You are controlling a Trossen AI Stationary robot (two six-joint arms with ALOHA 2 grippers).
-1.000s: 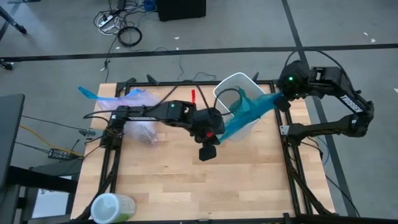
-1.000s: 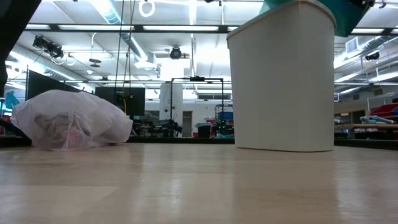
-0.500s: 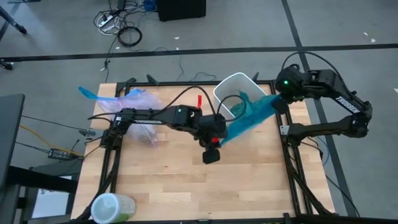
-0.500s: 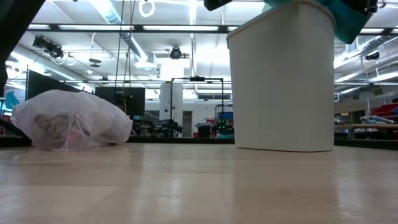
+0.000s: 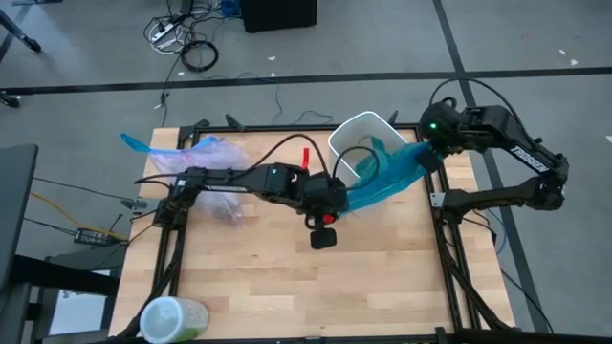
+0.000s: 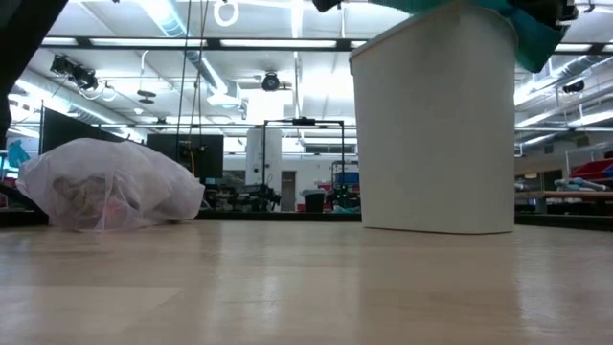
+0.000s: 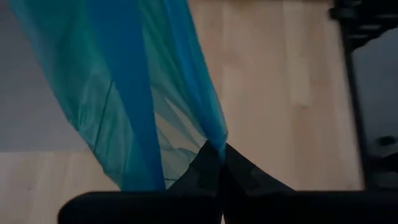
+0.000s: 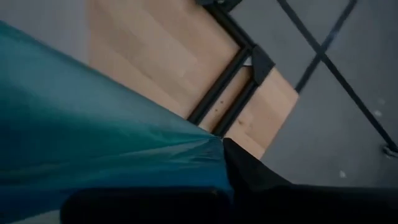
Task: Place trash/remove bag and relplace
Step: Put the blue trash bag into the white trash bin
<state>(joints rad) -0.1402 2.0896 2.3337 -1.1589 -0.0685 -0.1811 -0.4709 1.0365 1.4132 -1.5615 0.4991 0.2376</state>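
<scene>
A teal-green plastic bag (image 5: pixel 382 177) stretches between my two grippers, across the near right part of the white bin (image 5: pixel 359 122) and over its top (image 6: pixel 450 8). My left gripper (image 5: pixel 335 203) is shut on its near left end, just short of the bin. My right gripper (image 5: pixel 427 158) is shut on its far right end, right of the bin. The bin (image 6: pixel 436 125) stands upright on the table. The pale pink-lavender bag (image 5: pixel 212 153) lies on the table's far left, its blue band (image 5: pixel 143 146) trailing off the edge. Trash scraps (image 6: pixel 91 196) show dimly inside it. My left gripper pinches a gathered end of the teal-green bag (image 7: pixel 208 140) between its two fingers, and the film fans out from there (image 7: pixel 137 93). That end is lifted clear of the table. My right gripper pinches the bag's opposite gathered end (image 8: pixel 211 146), with the plastic drawn away from it in taut folds (image 8: pixel 93 124), held above the table.
A green-and-white round container (image 5: pixel 172 320) sits at the table's near left corner. The table's black frame (image 5: pixel 442 205) runs along its right edge. Bare wood (image 5: pixel 382 277) lies near of the bin. Cables lie on the floor (image 5: pixel 186 48) beyond the far edge.
My left gripper has moved a little toward the table's right, closer to the bin. The teal-green bag now hangs lower and reaches across the bin's top in the low view.
</scene>
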